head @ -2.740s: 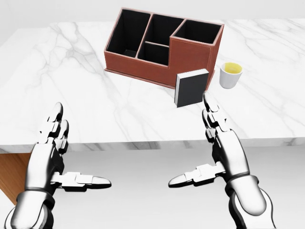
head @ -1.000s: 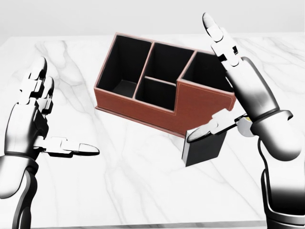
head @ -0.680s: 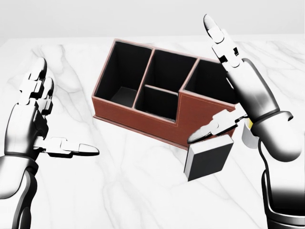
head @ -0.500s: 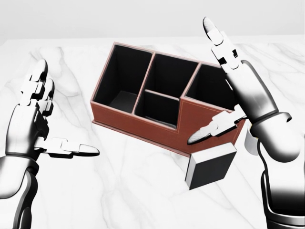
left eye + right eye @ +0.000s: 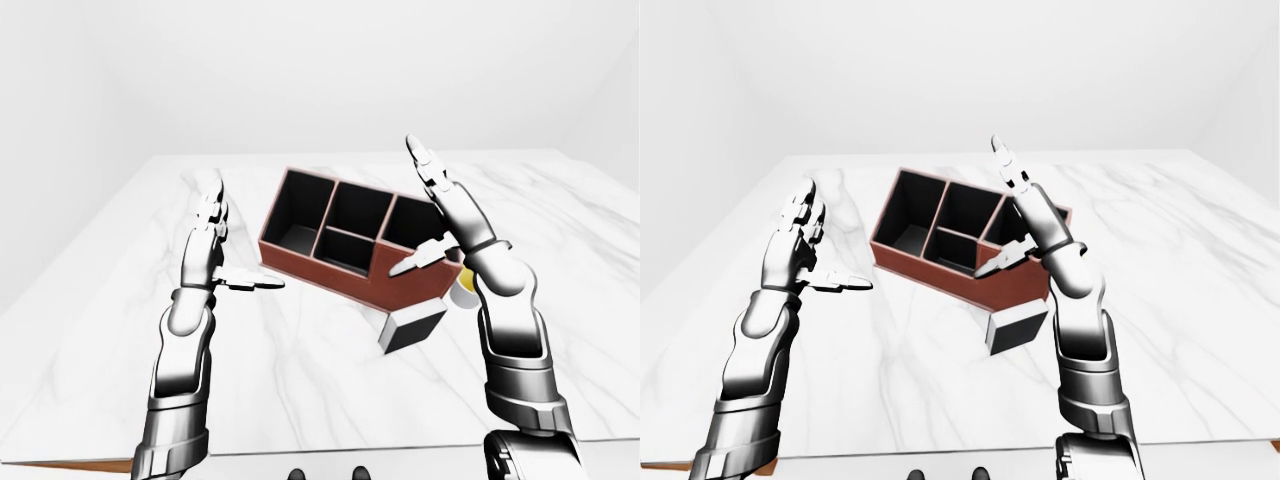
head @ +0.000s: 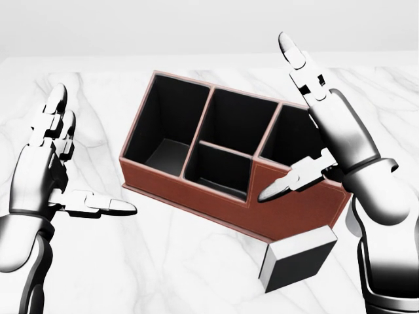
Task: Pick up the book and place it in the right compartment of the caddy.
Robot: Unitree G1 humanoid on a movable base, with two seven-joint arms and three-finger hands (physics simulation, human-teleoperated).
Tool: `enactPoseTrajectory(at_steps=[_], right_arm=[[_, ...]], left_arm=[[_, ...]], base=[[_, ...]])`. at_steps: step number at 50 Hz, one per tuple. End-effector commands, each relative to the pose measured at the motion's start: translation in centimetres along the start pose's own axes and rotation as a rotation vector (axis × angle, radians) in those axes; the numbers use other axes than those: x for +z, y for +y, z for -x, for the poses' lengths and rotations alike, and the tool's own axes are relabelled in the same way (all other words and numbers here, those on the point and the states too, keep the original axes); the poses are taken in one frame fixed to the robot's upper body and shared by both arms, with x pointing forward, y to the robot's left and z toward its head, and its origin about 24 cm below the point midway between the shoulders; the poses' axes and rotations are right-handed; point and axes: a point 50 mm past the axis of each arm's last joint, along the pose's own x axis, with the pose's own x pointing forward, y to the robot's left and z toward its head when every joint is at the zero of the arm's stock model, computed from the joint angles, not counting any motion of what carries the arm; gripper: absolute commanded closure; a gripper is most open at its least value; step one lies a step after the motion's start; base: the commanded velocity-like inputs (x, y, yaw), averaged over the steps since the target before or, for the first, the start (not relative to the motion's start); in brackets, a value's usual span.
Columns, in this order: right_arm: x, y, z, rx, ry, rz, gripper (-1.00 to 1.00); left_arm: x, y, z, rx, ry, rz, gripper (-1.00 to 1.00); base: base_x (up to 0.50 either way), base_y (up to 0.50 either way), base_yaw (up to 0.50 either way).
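The robot's two arms are sheathed in glossy, chrome-like silver shells with rounded forearm casings and dark joints at wrist and elbow. The left hand (image 6: 49,167) and right hand (image 6: 321,140) each carry three segmented fingers built of pale grey links with black gaps between them, ending in smooth, rounded tips. Black bands ring both wrists.
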Motion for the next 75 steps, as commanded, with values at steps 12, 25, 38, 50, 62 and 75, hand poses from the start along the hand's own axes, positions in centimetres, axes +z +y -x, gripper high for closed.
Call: enactPoseTrajectory(at_steps=[12,25,38,50,62,75], right_arm=[[2.5,0.3,1.6,-0.021,-0.165,0.116,-1.0],[3.6,1.4,3.6,0.015,-0.162,0.29,-1.0],[2.6,2.9,4.6,0.118,-0.058,0.385,-0.55],[3.1,3.2,5.5,0.168,-0.059,0.396,-0.33],[2.9,3.9,6.8,0.236,-0.024,0.397,-0.33],[1.5,4.6,8.0,0.282,0.073,0.413,-0.34]], left_arm=[[0.0,0.0,0.0,-0.003,0.0,-0.001,-1.0],[0.0,-0.2,0.1,-0.012,0.001,0.001,-1.0],[-0.1,-0.3,0.2,-0.02,0.001,0.001,-1.0],[0.0,-0.3,0.2,-0.019,-0.003,0.002,-1.0],[-0.1,-0.3,0.2,-0.02,0.002,-0.001,-1.0],[0.0,-0.3,0.2,-0.02,-0.001,0.001,-1.0]], base=[[0.04,0.0,0.0],[0.0,0.0,0.0],[0.0,0.0,0.0],[0.0,0.0,0.0],[0.0,0.0,0.0],[0.0,0.0,0.0]])
